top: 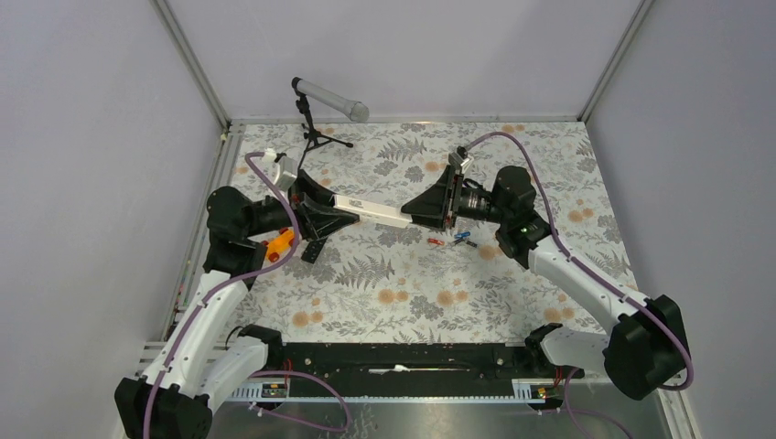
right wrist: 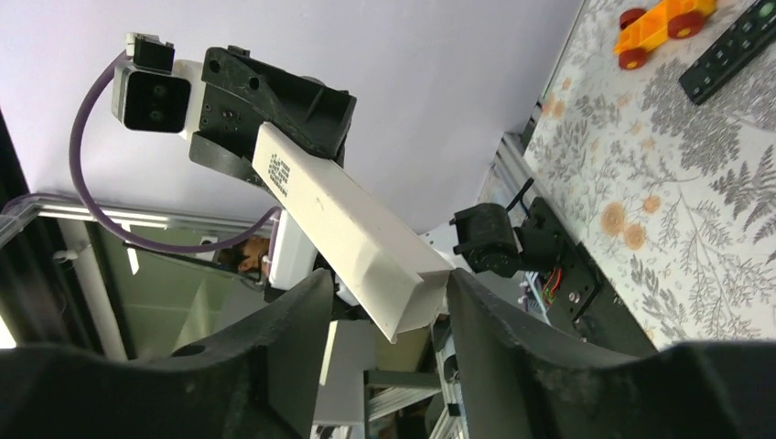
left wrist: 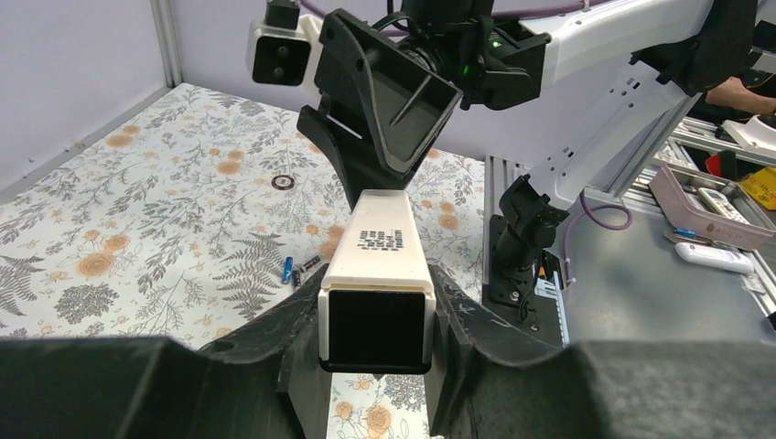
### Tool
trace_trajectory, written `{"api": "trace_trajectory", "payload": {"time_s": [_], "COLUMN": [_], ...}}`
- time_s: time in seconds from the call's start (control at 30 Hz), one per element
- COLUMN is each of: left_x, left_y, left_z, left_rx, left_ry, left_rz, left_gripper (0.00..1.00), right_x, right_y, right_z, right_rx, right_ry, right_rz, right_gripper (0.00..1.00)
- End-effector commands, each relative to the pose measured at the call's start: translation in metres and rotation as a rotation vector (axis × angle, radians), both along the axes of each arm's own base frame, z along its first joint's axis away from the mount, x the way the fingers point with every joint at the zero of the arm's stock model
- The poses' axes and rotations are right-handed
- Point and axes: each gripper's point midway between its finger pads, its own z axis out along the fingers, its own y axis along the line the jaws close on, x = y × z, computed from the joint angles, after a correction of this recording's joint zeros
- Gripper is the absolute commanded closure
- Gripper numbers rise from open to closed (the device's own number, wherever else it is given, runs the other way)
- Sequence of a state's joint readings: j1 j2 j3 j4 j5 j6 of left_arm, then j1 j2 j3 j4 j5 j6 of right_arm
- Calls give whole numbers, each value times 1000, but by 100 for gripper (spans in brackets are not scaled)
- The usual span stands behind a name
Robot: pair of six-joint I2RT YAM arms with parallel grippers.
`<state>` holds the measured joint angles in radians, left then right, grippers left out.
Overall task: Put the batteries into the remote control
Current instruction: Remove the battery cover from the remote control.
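White box: aloft, one end pinched by left gripper (top: 322, 203); other end between spread jaws of right gripper (top: 412, 215). Batteries (top: 453, 241): on table (top: 412, 302) nearby. Advice: centre jaws, clamp gently, hold box level.

My top view looks down from high behind the rig over the whole table (top: 412, 293). Both wrist views sit close, facing each other along the white box (top: 371, 208), which all three share.

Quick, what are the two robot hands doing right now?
Left gripper: closed, holding the white box.
Right gripper: around the box's other end; cannot tell if it grips.
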<state>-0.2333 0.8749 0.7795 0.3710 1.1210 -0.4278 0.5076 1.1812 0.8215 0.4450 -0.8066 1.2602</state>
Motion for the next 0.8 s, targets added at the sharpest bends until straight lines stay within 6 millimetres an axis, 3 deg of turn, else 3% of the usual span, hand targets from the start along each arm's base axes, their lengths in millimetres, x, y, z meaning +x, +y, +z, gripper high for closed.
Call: {"api": "trace_trajectory", "payload": {"time_s": [0.0,0.5,0.77], "left_x": [-8,-13,-2], "left_y": [3,4,7], "left_z": [17,11,7], "left_rx": [-28,31,39], "left_ry": [-155,-158,-146], "left_rz": [25,12,79], "left_gripper": [100,100,100], "right_x": [-16,-18,-17], "right_y": [4,-2,-7], "right_z": [28,29,48], "right_rx": [75,-14,68], "right_ry": [-26,-51,-88], "right_rz": [112,70,18], "right_gripper": [47,98,100]}}
